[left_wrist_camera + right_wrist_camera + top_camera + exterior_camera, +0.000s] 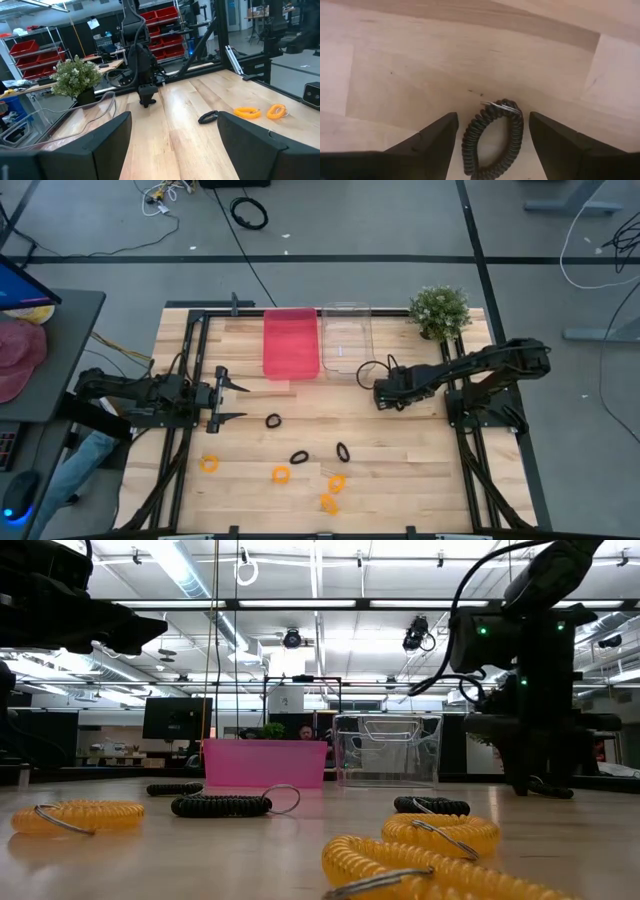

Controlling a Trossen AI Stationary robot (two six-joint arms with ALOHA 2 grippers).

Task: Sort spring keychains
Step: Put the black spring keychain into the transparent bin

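1. Two tools are mine. My right tool point(379, 396) hangs over the tabletop point(400, 470) near the clear bin point(346, 337), fingers apart, nothing held yet. A black keychain point(492, 137) lies flat between them, right under.
2. My left tool point(232, 402) waits at the left side, fingers wide apart & empty.
3. Other keychains lie apart from each other nearer the front: black ones point(273, 421) near the middle, orange ones point(281, 474) more to the front. Pink bin point(291, 342) sits beside the clear one. Both bins look empty, so sorting has barely begun, I think.
4. What could go wrong: the coil is soft & springy. If I come down off-center, one finger may push it away instead of pinching it.
5. Its thin metal ring point(499, 104) sticks out at one end. If I grab only that bit, it may slip out on the way up.
6. If I go too low, my fingers may bump the wood.
7. The plant point(439, 310) stands near that arm; a wide swing could knock it.
8. Writing: none I can read anywhere.
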